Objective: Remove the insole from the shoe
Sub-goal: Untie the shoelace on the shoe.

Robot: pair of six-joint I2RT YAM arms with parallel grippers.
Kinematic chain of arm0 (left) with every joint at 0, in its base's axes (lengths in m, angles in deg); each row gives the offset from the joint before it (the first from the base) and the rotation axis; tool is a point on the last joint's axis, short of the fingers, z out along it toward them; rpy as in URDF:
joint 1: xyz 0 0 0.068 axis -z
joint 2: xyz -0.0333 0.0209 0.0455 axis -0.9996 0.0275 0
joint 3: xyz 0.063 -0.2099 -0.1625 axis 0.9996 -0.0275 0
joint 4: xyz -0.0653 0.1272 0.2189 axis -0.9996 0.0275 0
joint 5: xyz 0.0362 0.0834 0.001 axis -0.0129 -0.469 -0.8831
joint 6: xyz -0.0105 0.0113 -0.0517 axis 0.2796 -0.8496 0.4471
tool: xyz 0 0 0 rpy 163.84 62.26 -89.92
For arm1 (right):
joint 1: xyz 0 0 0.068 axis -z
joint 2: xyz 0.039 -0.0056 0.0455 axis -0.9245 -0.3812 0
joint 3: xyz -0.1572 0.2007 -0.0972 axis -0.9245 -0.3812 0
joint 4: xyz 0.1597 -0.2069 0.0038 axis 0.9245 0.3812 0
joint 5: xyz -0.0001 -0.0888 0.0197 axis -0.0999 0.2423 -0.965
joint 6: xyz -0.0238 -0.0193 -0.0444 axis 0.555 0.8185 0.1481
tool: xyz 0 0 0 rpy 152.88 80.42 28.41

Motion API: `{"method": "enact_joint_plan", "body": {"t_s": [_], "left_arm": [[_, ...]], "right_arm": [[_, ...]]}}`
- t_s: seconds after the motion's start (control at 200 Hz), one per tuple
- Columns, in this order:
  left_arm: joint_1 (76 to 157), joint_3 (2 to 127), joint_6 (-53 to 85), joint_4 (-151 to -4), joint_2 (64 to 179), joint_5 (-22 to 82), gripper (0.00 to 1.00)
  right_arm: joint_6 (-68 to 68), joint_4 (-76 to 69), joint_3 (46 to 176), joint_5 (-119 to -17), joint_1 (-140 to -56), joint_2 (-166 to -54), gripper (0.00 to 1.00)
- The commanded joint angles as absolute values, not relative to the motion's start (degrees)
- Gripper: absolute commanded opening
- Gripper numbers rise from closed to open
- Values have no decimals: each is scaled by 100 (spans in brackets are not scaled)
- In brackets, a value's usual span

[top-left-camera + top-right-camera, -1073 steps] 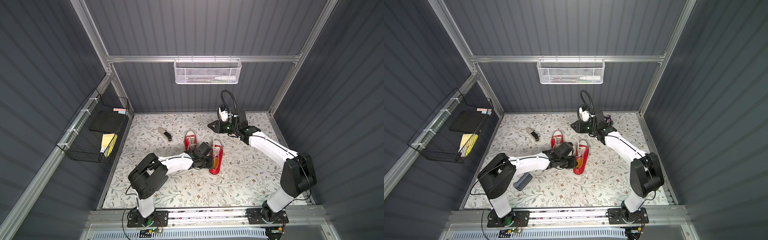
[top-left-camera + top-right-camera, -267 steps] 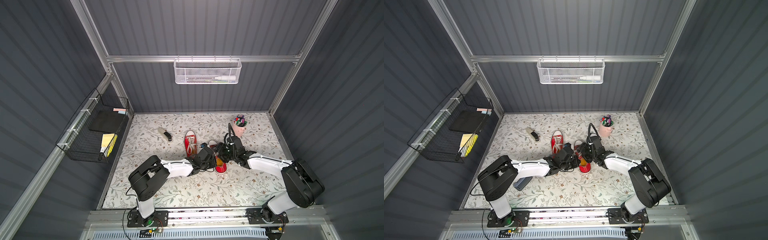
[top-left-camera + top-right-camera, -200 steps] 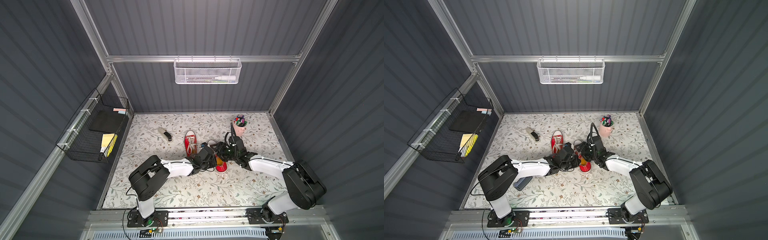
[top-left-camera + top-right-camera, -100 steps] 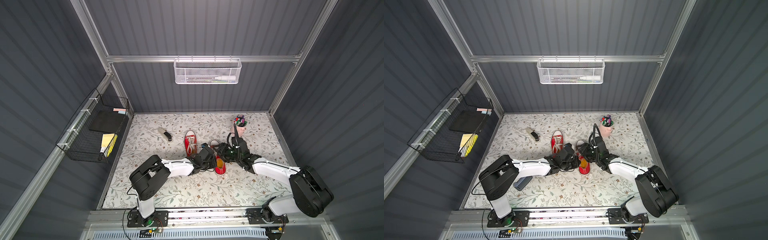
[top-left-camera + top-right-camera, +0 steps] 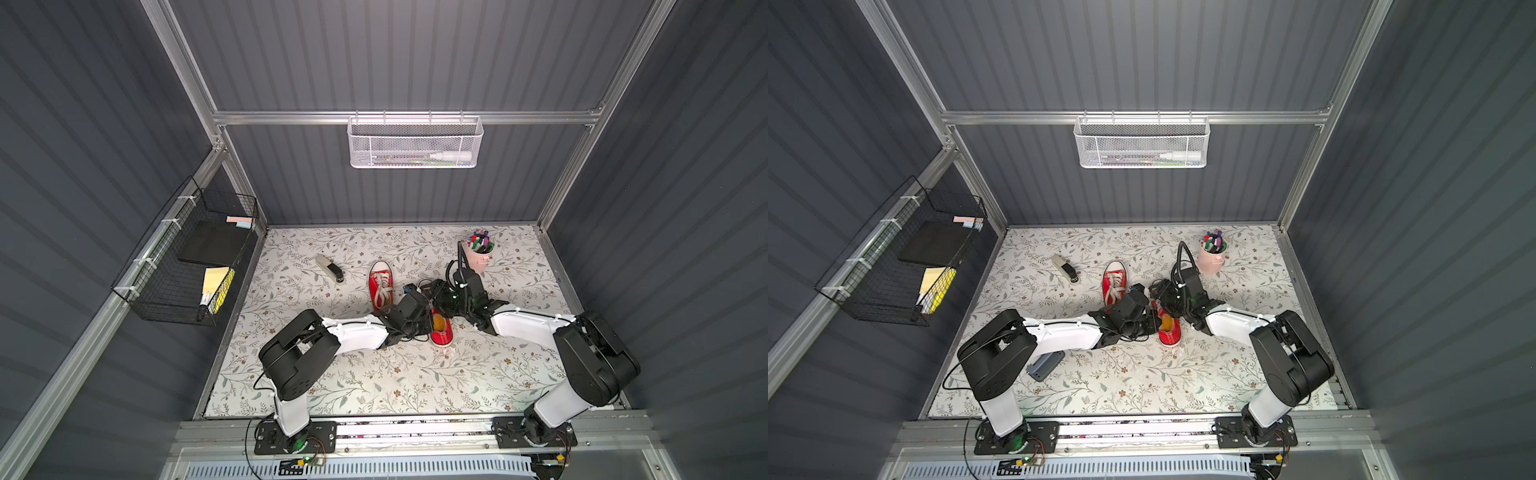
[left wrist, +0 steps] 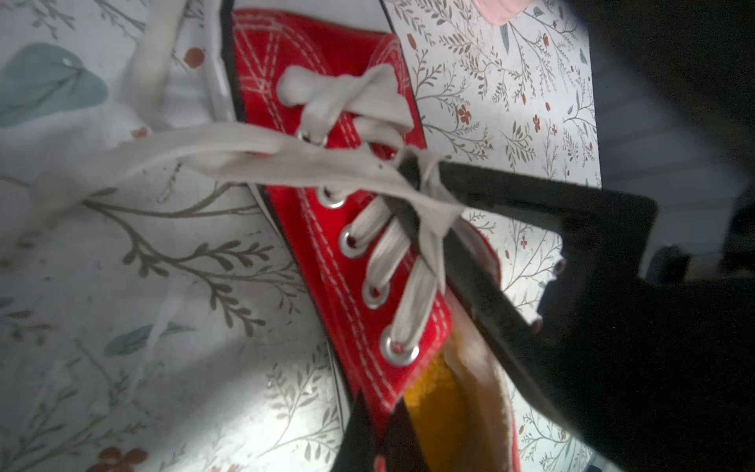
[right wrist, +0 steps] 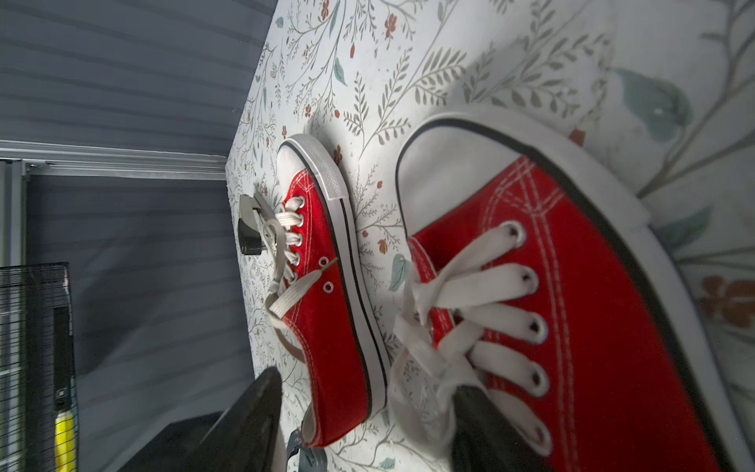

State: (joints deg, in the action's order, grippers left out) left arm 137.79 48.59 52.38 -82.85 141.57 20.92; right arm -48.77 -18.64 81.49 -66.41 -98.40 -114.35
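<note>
You are pinching the side of the red sneaker (image 6: pixel 351 253) with your left gripper (image 6: pixel 376 437). The yellow insole (image 6: pixel 433 404) is lying inside it. Your right gripper (image 7: pixel 366 380) is hanging wide apart at the white laces (image 7: pixel 470 286).

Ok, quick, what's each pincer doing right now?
Left pincer: closed on the side of the red sneaker with the yellow insole.
Right pincer: open, at that sneaker's laces.

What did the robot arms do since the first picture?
The right gripper swung from the back by the pen cup forward to the shoe, jaws open. The left gripper closed on the shoe's side. The second shoe and stapler did not move.
</note>
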Motion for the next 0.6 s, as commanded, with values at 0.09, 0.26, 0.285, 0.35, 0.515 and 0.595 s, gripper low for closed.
{"method": "enact_joint_plan", "body": {"t_s": [0.09, 0.26, 0.285, 0.35, 0.515, 0.595], "left_arm": [[13878, 4995, 4549, -7458, 14066, 2464, 1], [13868, 4907, 4349, -7093, 13930, 2475, 1], [13868, 4895, 4335, -7054, 13924, 2482, 1], [13870, 4827, 4337, -7013, 13874, 2493, 1], [13868, 4725, 4567, -7088, 13793, 2477, 1], [13867, 4798, 4641, -7172, 13847, 2431, 1]], "right_arm": [[-4220, -1954, 8985, -5925, -9862, -11767, 67], [-3928, -1730, 9374, -5758, -9839, -12064, 67], [-3902, -1702, 9416, -5738, -9840, -12090, 67], [-3840, -1610, 9471, -5757, -9844, -12079, 67], [-3779, -1094, 9378, -6214, -9849, -11750, 67], [-3867, -952, 9137, -6540, -9870, -11547, 67]]}}
